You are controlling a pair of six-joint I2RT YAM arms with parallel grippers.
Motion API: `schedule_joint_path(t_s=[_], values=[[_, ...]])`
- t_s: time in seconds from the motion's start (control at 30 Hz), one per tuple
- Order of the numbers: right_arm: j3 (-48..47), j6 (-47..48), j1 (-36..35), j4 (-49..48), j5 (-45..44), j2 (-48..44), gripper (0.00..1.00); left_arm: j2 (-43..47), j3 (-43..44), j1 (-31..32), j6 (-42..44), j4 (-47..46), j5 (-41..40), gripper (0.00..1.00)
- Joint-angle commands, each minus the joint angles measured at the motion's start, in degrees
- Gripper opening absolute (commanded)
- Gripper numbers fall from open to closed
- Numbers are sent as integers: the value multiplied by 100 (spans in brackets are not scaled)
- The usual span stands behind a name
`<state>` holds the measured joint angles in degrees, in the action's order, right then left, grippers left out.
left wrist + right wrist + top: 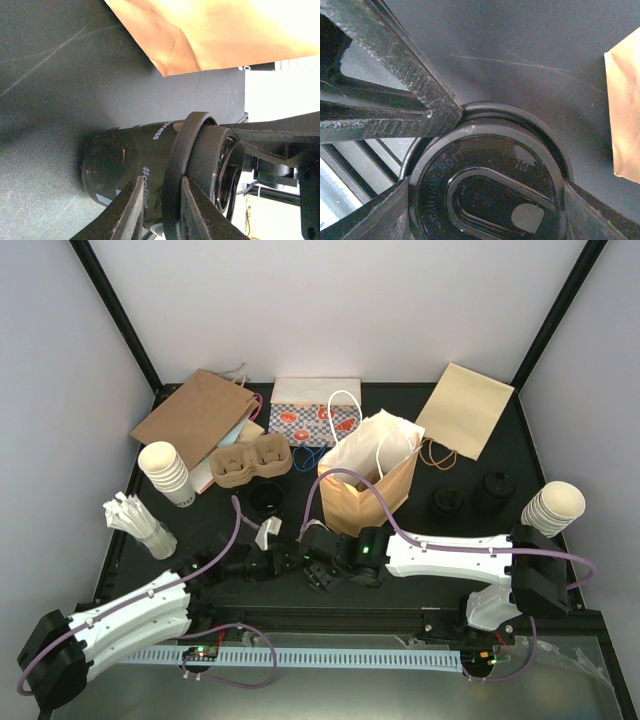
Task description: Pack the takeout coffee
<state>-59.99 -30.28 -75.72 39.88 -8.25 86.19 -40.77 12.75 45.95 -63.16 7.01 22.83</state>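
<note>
Black plastic fills my right wrist view: the lid (490,195) sits on the takeout coffee (122,160). My right gripper (486,184) clasps that lid from above, one finger pressed against each side of its rim. My left gripper (161,182) is at the cup's side, its two fingers (131,210) straddling the lid's rim; whether they pinch it I cannot tell. The cup stands on the dark table (200,525) near the front edge. The open paper bag (365,485) is at one o'clock from it and the cardboard tray (250,462) at eleven.
</note>
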Motion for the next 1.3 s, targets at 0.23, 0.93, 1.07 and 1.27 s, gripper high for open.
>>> schedule_joint_path(t_s=[0.23, 0.93, 1.07, 1.27], values=[[483, 182, -216, 1101, 1347, 768, 65, -242, -440, 10, -232, 1080, -357, 23], [744, 719, -481, 534, 1044, 509, 67, 312, 227, -430, 989, 451, 358, 52], [729, 715, -485, 545, 1041, 519, 67, 92, 210, -436, 1086, 230, 609, 52], [659, 704, -486, 618, 1019, 717, 67, -271, 228, -436, 1258, -68, 1044, 52]])
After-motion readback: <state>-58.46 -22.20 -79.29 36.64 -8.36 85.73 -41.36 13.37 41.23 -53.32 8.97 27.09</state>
